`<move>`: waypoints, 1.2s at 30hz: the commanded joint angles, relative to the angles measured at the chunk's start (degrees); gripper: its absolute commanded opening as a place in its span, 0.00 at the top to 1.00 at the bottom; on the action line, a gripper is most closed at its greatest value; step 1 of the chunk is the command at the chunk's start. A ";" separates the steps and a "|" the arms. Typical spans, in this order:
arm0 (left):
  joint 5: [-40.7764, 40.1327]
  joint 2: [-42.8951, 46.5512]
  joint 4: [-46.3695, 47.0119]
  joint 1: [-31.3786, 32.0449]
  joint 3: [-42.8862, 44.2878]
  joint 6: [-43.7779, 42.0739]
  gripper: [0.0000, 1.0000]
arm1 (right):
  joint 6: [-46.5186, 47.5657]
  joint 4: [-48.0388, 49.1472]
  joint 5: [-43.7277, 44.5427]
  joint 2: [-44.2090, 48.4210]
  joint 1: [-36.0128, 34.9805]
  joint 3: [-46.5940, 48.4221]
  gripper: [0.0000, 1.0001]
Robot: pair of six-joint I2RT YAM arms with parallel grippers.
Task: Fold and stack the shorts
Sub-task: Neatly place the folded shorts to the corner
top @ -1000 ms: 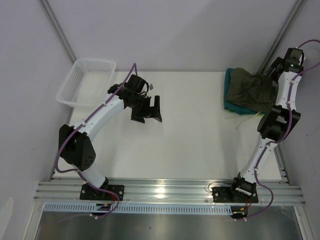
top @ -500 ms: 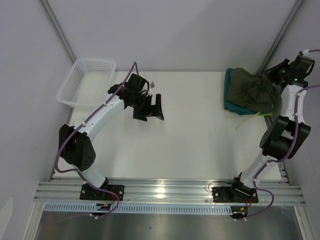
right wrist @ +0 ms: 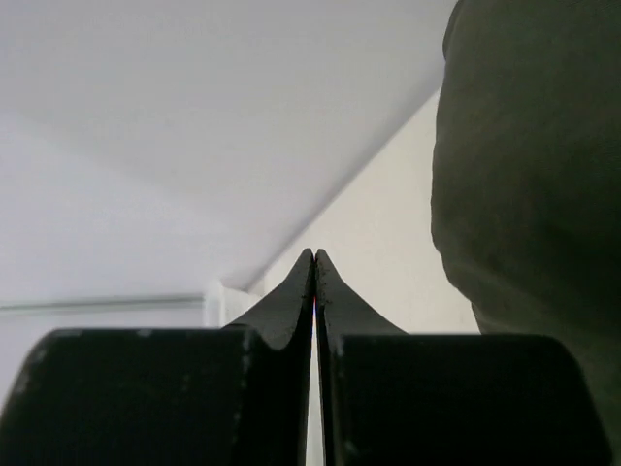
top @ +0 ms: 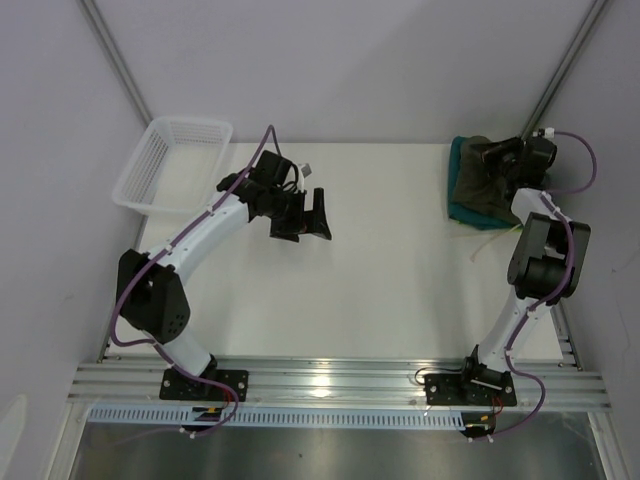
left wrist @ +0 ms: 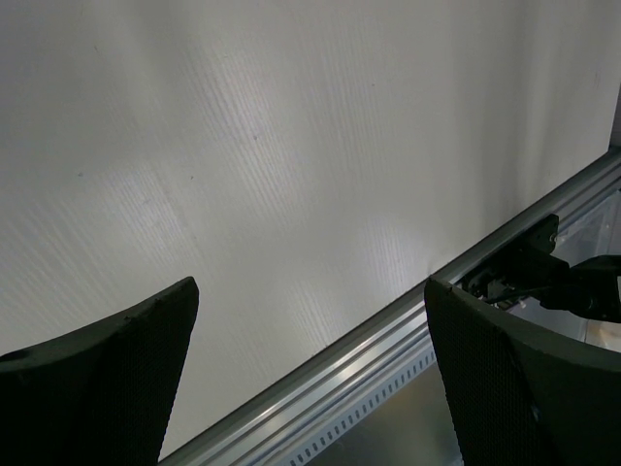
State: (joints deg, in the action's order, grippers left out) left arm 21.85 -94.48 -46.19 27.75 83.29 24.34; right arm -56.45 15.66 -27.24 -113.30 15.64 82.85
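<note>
The olive-green shorts (top: 478, 183) lie folded on top of a teal pair (top: 459, 210) at the table's back right. My right gripper (top: 497, 153) lies over the back edge of that pile, pointing left. In the right wrist view its fingertips (right wrist: 313, 254) are pressed together with nothing between them, and the olive cloth (right wrist: 534, 175) fills the right side, apart from the fingers. My left gripper (top: 310, 215) hovers over the bare table left of centre. It is open in the left wrist view (left wrist: 310, 291) with nothing between its fingers (left wrist: 107, 379).
A white mesh basket (top: 190, 121) stands at the back left corner. The aluminium rail (left wrist: 388, 340) runs along the table's near edge. Side walls and frame posts stand close behind the shorts pile.
My right gripper has shut with nothing in it, and its arm has swung from the right of the pile to over its back edge. The left arm has barely moved.
</note>
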 commanded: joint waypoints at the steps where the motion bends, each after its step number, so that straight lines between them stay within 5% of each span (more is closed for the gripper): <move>1: 2.59 2.81 2.16 0.29 0.03 -0.78 0.01 | -12.00 21.22 3.15 -1.57 0.45 -6.10 1.00; 10: 2.68 2.89 0.58 0.29 1.61 -2.36 0.01 | -25.90 48.39 17.19 -10.19 -0.96 -13.67 1.00; 26: 2.32 2.10 0.05 0.11 4.34 -1.49 0.01 | -28.63 39.38 21.97 -17.05 -1.66 -23.35 1.00; 36: -0.66 4.56 -2.84 0.11 7.24 -1.05 0.01 | -24.67 32.42 12.84 -13.19 -0.52 -3.95 0.91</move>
State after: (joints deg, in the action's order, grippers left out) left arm 22.15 -93.93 -48.21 27.75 86.83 23.03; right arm -81.41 52.12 -10.90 -128.99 14.59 72.07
